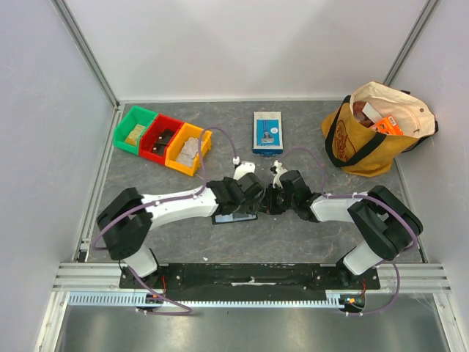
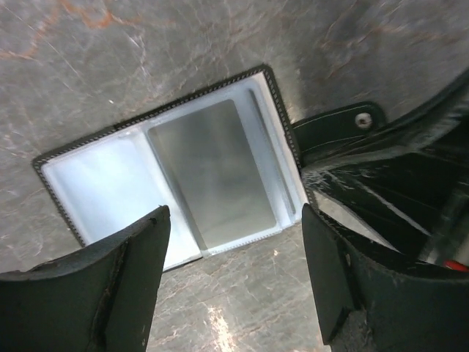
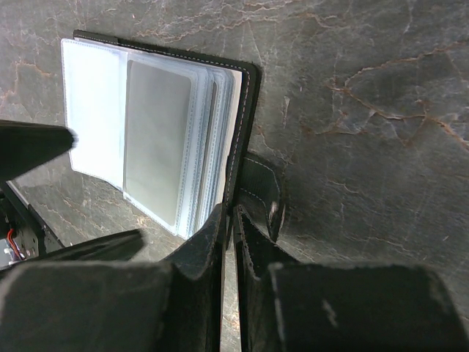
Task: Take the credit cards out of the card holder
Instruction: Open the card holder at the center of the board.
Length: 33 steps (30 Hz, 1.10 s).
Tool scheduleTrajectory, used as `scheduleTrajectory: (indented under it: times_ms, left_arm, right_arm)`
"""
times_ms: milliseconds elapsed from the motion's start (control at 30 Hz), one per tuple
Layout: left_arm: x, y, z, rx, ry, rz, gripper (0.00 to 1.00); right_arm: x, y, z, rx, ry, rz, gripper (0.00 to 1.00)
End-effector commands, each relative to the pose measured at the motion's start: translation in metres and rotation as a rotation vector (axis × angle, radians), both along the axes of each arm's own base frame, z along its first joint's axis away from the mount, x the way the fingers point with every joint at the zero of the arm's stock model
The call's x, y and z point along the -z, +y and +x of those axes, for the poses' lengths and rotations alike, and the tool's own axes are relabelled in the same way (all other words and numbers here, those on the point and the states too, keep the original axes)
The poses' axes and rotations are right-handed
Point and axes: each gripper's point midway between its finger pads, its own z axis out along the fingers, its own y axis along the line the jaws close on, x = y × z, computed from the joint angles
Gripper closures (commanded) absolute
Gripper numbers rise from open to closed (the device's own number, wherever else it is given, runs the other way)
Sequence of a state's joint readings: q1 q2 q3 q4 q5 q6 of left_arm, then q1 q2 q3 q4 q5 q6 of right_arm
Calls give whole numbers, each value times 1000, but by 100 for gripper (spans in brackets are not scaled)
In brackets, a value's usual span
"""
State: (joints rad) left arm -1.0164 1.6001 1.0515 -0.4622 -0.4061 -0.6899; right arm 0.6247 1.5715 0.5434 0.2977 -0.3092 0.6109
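The card holder (image 1: pixel 234 218) lies open on the grey table between my two grippers. In the left wrist view the card holder (image 2: pixel 95 183) shows clear bluish-white sleeves and a dark stitched rim. One greyish card (image 2: pixel 209 172) sits inside a sleeve; it also shows in the right wrist view (image 3: pixel 157 139). My left gripper (image 2: pixel 234 282) is open and empty just above the holder's near edge. My right gripper (image 3: pixel 236 220) is shut on the black cover edge of the card holder (image 3: pixel 95 103), beside its snap strap (image 3: pixel 260 187). No yellow-orange card shows.
Green (image 1: pixel 134 130), red (image 1: pixel 161 139) and orange (image 1: pixel 189 149) bins stand at the back left. A blue-and-white box (image 1: pixel 267 132) stands at the back centre. A yellow tote bag (image 1: pixel 374 128) with items sits at the back right.
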Motion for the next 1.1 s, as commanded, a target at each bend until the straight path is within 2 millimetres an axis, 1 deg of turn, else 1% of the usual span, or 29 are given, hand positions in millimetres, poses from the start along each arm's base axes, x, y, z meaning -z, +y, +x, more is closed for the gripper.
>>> scheduleTrajectory:
  times_ms: [0, 100, 267, 433, 533, 667, 867, 1067]
  left_arm:
    - [16, -15, 5, 30, 19, 7, 21]
    - [27, -14, 5, 27, 31, 28, 21]
    - [43, -6, 3, 23, 52, 83, 21]
    - [49, 2, -1, 16, 63, 105, 25]
    - [47, 7, -1, 4, 54, 114, 30]
    - [38, 14, 1, -14, 26, 117, 35]
    - [28, 25, 4, -43, -7, 138, 36]
    - [14, 34, 7, -74, -43, 126, 34]
  right_arm:
    - [6, -7, -4, -4, 2, -38, 86]
    - [7, -7, -5, -4, 3, -39, 86]
    - [7, -8, -5, -3, 4, -40, 86]
    - [7, -8, -5, -4, 4, -40, 86]
    - [6, -7, -5, -4, 4, -40, 86]
    - [6, -8, -5, -2, 3, -41, 86]
    - [8, -9, -6, -1, 5, -48, 86]
    - [9, -11, -6, 1, 3, -57, 86]
